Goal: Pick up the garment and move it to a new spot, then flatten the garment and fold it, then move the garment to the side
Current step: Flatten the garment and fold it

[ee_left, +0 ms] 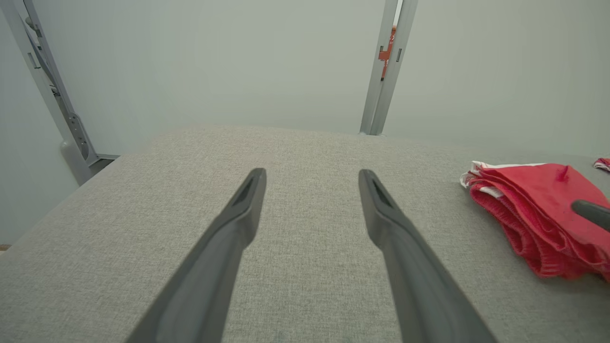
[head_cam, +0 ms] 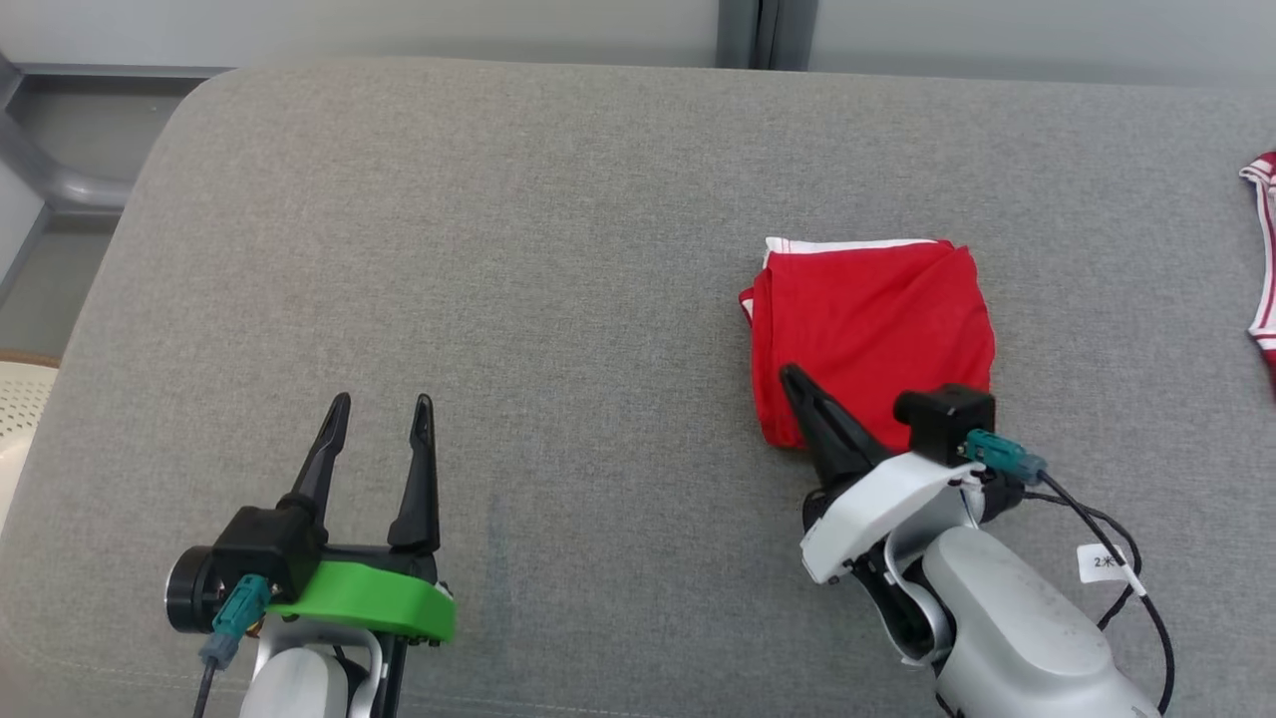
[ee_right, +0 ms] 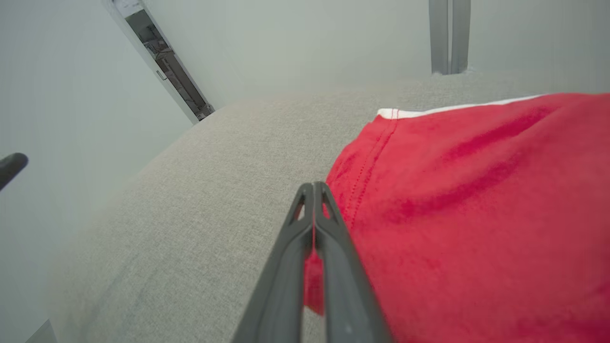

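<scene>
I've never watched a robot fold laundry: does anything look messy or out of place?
Nothing serious. The folded red garment is slightly uneven, with white trim poking out at its far left corner. Another red-and-white cloth lies partly cut off at the head view's right edge.

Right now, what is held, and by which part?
Right hand shut above the red garment, holding nothing; left hand open, empty.

Lighting's soft, even and pretty bright all round, no glare anywhere. Shadows barely show, just a thin dark line under the edge of the garment [head_cam: 872, 319] on the grey table [head_cam: 498, 249]. Head view is crisp. Both wrist views are wide-angle, so the metal posts [ee_left: 71, 128] lean at the edges, and the fingers of the left tool [ee_left: 312, 172] go mushy close to the lens.
</scene>
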Tool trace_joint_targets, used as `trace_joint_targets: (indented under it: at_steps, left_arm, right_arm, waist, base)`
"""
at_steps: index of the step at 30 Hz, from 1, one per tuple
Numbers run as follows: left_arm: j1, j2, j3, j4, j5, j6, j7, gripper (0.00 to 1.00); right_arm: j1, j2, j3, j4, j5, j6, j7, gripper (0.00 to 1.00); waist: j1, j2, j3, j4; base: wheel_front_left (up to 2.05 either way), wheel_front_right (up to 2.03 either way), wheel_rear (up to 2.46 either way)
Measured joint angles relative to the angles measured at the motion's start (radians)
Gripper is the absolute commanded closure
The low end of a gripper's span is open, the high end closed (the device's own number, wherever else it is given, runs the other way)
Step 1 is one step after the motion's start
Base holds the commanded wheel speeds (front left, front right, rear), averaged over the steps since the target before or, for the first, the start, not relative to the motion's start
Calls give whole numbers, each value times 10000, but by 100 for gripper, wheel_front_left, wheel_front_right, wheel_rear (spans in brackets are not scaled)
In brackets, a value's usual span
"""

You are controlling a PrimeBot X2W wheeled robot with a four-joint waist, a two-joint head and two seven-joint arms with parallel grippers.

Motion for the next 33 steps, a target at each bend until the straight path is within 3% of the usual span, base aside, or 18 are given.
trace_joint_targets:
  at_steps: [5,7,8,9,19,33]
  left_arm:
    - [109,0,221,-12,125,6,-2,0]
    - [140,0,247,-17,180,2,-2,0]
    - [146,0,263,-17,182,0,0,0]
    - [147,0,270,-21,182,-2,0,0]
    - [188,-2,537,4,370,-15,0,0]
    - [801,35,1390,-92,727,21,0,0]
  right_arm:
    - [386,-355,-786,-1147,-395,-2,-2,100]
    - [601,-529,-1237,-1626,-608,0,-2,62]
    - [707,-619,-1486,-1831,-717,0,-4,17]
    - [806,-686,-1668,-1981,-813,-2,-6,0]
    - [2224,-1197,-2987,-3095,-1244,-2,-10,0]
    - [3704,-788,-4220,-3919,-1797,-2,-10,0]
  waist:
    - [0,0,-179,-336]
    - [0,0,-250,-518]
    - [0,0,-284,-615]
    - [0,0,-310,-689]
    - [0,0,-585,-1427]
    - [0,0,-1065,-1757]
  base:
    - [0,0,0]
    - [0,0,0]
    - [0,0,0]
    - [0,0,0]
    - [0,0,0]
    - [0,0,0]
